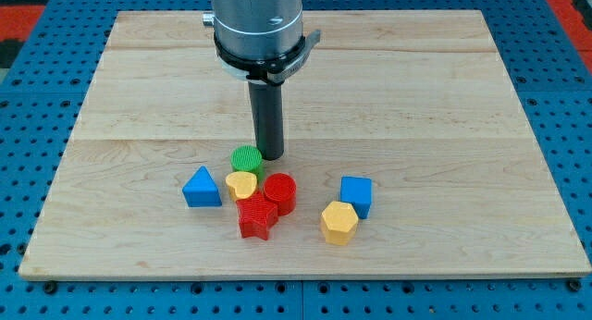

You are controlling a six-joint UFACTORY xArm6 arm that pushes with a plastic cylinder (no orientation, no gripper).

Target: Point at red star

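The red star [256, 217] lies near the view's bottom middle of the wooden board [129, 107]. It touches the red cylinder [280, 191] at its upper right and the yellow heart [241, 184] above it. My tip [270, 154] stands just right of the green cylinder [246, 159], above the cluster and about one block's width above the red star, not touching it.
A blue triangle [202, 188] lies left of the cluster. A blue cube [356, 195] and a yellow hexagon [339, 222] sit to its right. The arm's grey flange [257, 24] hangs over the board's top middle. Blue pegboard [37, 98] surrounds the board.
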